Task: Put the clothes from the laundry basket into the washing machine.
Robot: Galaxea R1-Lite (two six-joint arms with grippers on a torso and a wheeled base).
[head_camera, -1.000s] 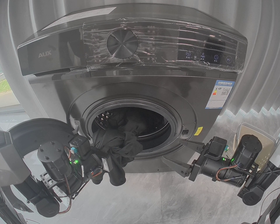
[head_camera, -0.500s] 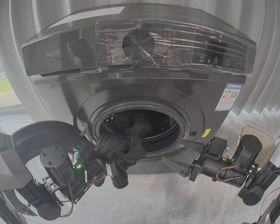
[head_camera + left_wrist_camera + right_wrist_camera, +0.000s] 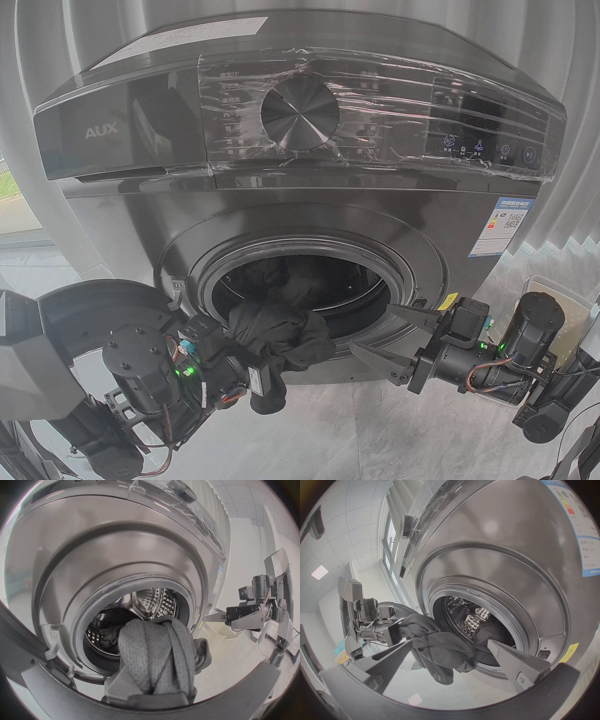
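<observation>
The washing machine is a dark grey front-loader with its round door swung open to the left, and dark clothes already lie inside the perforated metal drum. A bunched dark grey garment is held up just in front of the opening, still outside the drum; one end hangs below the rim and the bundle is clamped in the left end effector. The cream laundry basket stands on the floor at the machine's right, near its front corner.
</observation>
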